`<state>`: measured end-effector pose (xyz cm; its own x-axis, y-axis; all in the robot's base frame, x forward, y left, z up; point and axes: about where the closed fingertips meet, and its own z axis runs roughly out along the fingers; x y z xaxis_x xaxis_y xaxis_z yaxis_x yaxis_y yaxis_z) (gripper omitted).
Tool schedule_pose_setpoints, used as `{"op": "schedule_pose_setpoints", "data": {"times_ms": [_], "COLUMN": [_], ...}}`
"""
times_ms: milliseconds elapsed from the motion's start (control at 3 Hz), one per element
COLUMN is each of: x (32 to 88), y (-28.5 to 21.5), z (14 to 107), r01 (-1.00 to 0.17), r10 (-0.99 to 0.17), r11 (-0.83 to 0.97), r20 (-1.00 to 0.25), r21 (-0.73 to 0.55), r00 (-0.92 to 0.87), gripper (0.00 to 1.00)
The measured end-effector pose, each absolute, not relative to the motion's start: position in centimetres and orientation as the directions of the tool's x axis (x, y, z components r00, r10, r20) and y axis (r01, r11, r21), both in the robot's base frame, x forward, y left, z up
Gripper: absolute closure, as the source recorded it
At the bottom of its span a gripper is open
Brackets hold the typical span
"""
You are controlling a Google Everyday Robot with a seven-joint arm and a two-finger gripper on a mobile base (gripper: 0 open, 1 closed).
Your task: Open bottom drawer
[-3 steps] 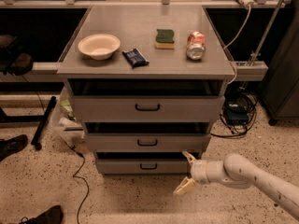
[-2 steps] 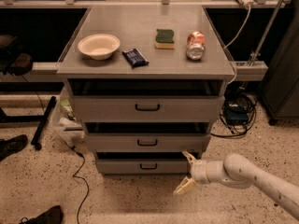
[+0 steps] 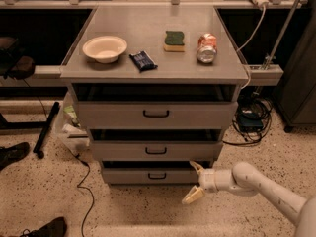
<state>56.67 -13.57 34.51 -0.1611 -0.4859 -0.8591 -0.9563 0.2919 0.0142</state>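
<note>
The gripper has shifted slightly since a second ago: the cream two-finger gripper [image 3: 196,181] remains low beside the right end of the grey metal bottom drawer [image 3: 128,176], with its white arm [image 3: 256,181] reaching in from the lower right. Its fingers are spread wide and hold nothing; the upper fingertip is close to the drawer front's right corner, and I cannot tell if it touches. That drawer is the lowest of three in the grey cabinet [image 3: 148,26], just above the speckled floor [image 3: 133,206]. On top are a beige bowl [image 3: 104,48], a dark snack packet [image 3: 143,60], a green sponge [image 3: 174,40] and a red soda can [image 3: 207,48].
</note>
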Motion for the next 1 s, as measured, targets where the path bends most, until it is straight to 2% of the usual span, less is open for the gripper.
{"op": "schedule_pose_setpoints", "data": {"times_ms": [1000], "x": [62.9], "y": [-14.1], "z": [22.0], "r01": [-0.932], "r10": [-0.583], "r11": [0.351], "r20": [-0.758], "r21": [0.090], "r00": [-0.292], "gripper": [0.00]}}
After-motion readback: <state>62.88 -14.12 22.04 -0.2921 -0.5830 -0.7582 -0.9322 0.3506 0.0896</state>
